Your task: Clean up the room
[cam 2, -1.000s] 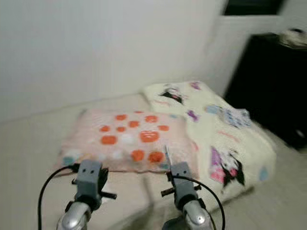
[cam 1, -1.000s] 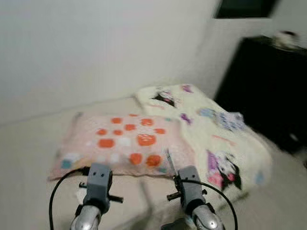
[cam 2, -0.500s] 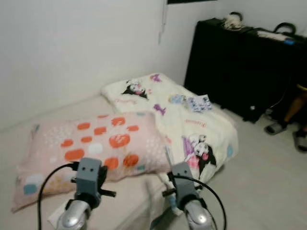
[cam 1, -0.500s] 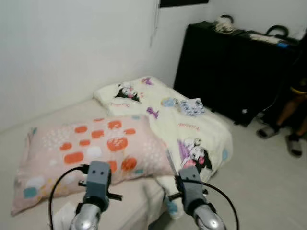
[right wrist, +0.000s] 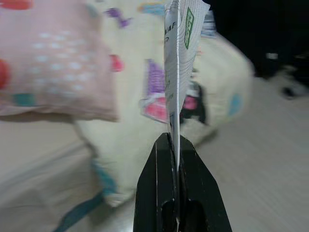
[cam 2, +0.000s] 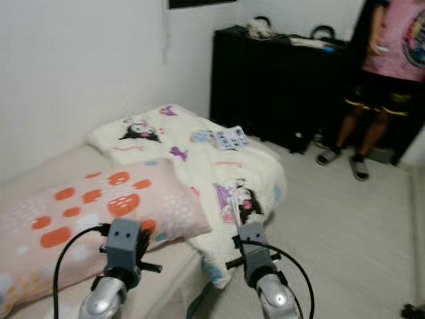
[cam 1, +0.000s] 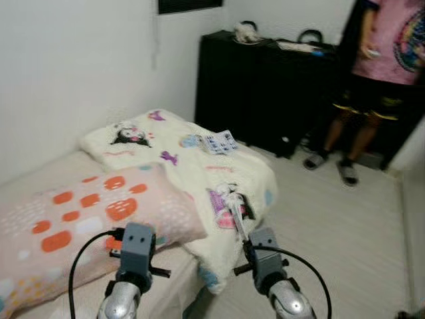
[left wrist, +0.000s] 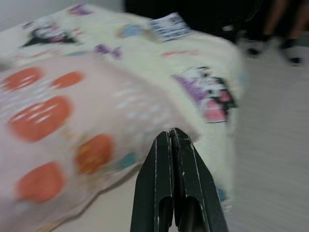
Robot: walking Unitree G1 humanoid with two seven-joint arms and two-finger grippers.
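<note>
Our right gripper (right wrist: 174, 145) pinches a paper wrapper (right wrist: 179, 58) standing straight up from its fingers; our left gripper (left wrist: 173, 140) is clenched empty over the pillow (cam 1: 80, 212).

I saw a pale pink pillow (cam 1: 86, 212) dotted with orange blobs, white speckles and a few teal patches. Beside the pillow lay a cream blanket (cam 1: 199, 166) printed with black-and-white cartoon figures, purple bows and pink and blue spots. Beyond the blanket stood a black cabinet (cam 1: 265, 86). A person (cam 1: 378, 73) by the cabinet wore a pink printed shirt and black shorts. My right gripper (right wrist: 175, 145), black-fingered, pinched a white wrapper (right wrist: 181, 58) with green print.
</note>
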